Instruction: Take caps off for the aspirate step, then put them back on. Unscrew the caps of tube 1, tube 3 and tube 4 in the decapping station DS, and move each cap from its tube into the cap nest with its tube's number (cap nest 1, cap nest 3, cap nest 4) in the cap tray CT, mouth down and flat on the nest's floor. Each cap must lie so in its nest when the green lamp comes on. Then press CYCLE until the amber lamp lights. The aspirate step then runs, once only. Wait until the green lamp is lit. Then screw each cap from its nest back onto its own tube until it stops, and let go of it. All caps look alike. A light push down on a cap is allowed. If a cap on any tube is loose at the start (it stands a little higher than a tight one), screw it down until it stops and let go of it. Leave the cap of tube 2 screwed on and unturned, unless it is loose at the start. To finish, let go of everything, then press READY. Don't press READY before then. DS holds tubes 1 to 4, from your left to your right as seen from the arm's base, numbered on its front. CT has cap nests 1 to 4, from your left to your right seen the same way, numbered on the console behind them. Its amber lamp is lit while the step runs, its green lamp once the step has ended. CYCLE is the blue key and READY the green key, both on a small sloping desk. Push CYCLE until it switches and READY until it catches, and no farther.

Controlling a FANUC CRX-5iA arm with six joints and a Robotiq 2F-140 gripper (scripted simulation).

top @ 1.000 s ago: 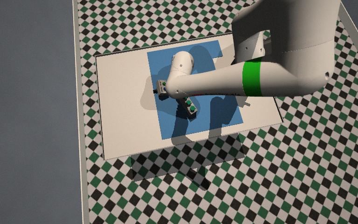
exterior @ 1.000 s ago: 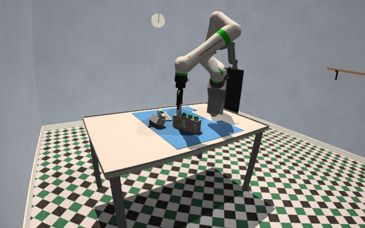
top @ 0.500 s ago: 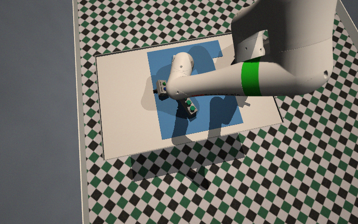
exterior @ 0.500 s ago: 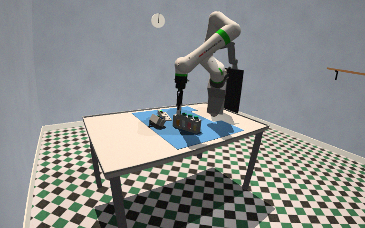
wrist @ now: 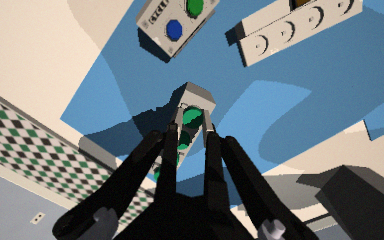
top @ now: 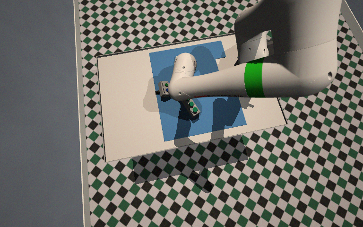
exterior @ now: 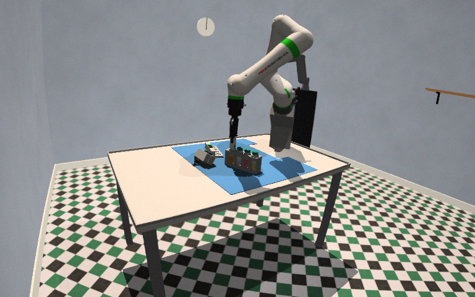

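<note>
The gripper (wrist: 191, 131) is closed on the cap (wrist: 192, 118) at the end of the decapping station (wrist: 199, 95), fingers nearly together (which tube number is unclear); beyond lie the key desk (wrist: 165, 22) and cap tray (wrist: 295, 27). Judged risk: a shallow pinch slipping while unscrewing, or a lift before the thread frees, tilting the cap. Only the wrist view shows the grip; the top view hides it under the arm; the exterior view shows the station's row of tubes (exterior: 243, 162).
</note>
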